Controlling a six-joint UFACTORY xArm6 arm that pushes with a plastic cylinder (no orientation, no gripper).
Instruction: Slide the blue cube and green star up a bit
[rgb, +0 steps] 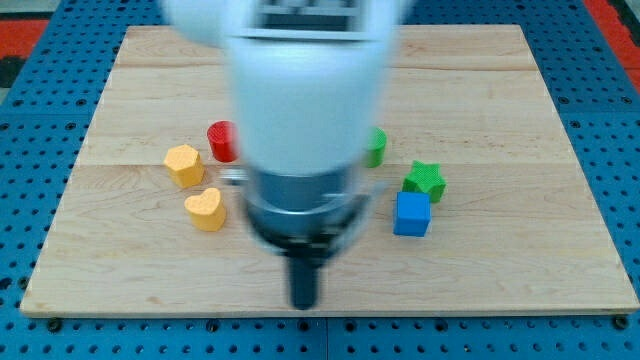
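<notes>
My tip (303, 303) sits low on the board (520, 270), touching no block; there are no jaws to report, only a bare rod. The blue cube (412, 214) lies at two o'clock from it, the green star (425, 180) touching its far corner. Pushing off-centre could split them, I judge. My arm hangs vertical, blurred, hiding part of a red block (220, 141) and another green block (377, 146).

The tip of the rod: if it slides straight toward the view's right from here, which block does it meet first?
Probably none: my tip sits lower than the blue cube and green star, so that line looks free, though depth is unclear.
</notes>
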